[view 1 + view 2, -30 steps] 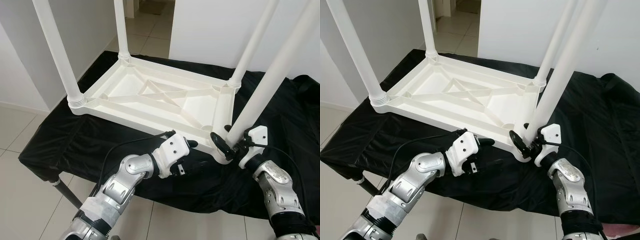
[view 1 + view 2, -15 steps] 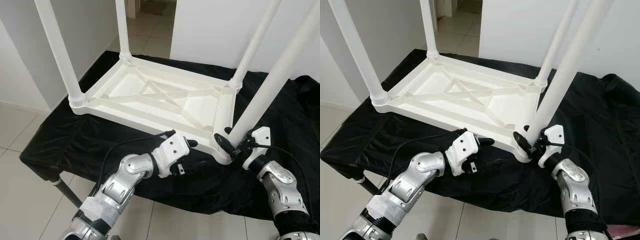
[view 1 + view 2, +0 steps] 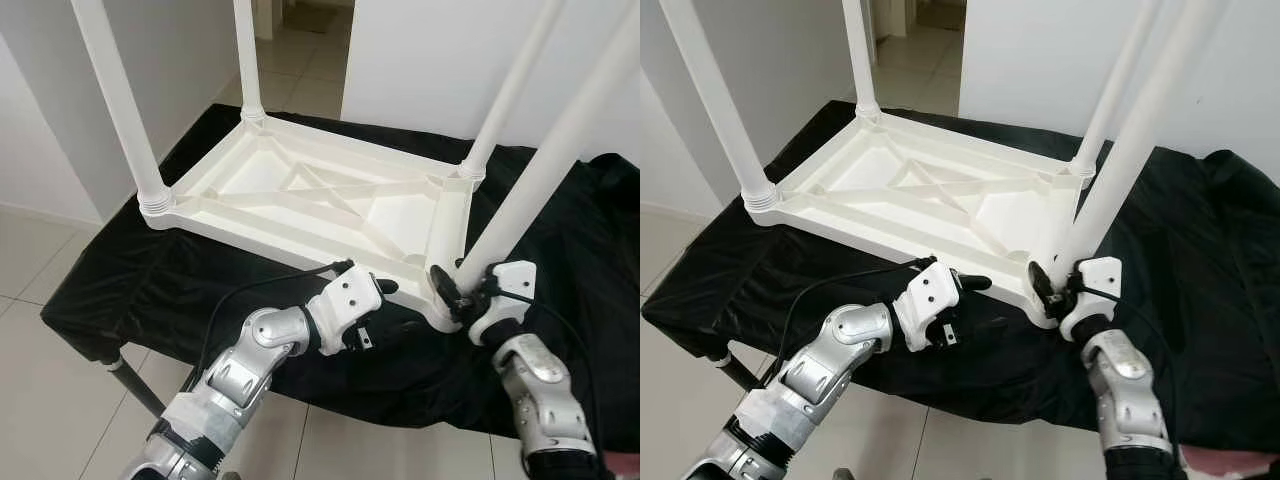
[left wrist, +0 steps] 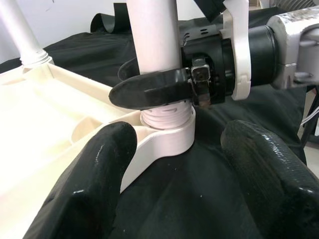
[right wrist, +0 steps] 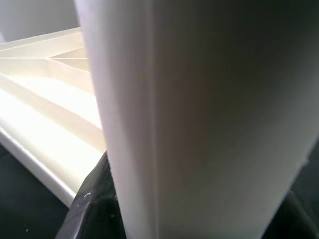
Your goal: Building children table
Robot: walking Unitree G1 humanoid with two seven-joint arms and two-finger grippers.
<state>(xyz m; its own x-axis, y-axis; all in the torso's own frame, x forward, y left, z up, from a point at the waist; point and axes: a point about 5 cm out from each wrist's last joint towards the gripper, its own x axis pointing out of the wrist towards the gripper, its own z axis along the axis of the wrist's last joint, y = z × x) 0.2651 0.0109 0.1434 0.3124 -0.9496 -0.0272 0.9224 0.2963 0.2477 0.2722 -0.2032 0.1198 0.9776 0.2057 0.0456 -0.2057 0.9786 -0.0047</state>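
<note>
A white plastic children's table (image 3: 300, 195) lies upside down on a black cloth, its legs pointing up. My right gripper (image 3: 452, 291) is shut on the near right leg (image 3: 545, 170) just above its socket (image 4: 167, 134). One black finger (image 4: 149, 89) wraps the front of the leg (image 4: 152, 35). The right wrist view is pressed close against that leg (image 5: 199, 114). My left gripper (image 3: 384, 291) is open at the table's near edge, aimed at the same socket with nothing between its fingers (image 4: 99, 184).
The black cloth (image 3: 150, 280) covers a low stand whose near edge drops to the tiled floor (image 3: 40, 400). White walls (image 3: 420, 60) flank a doorway behind. The other three legs (image 3: 115, 100) stand upright at their corners.
My right forearm has swung leftward under the leg while its gripper stays on the leg's base. The left arm has hardly moved.
</note>
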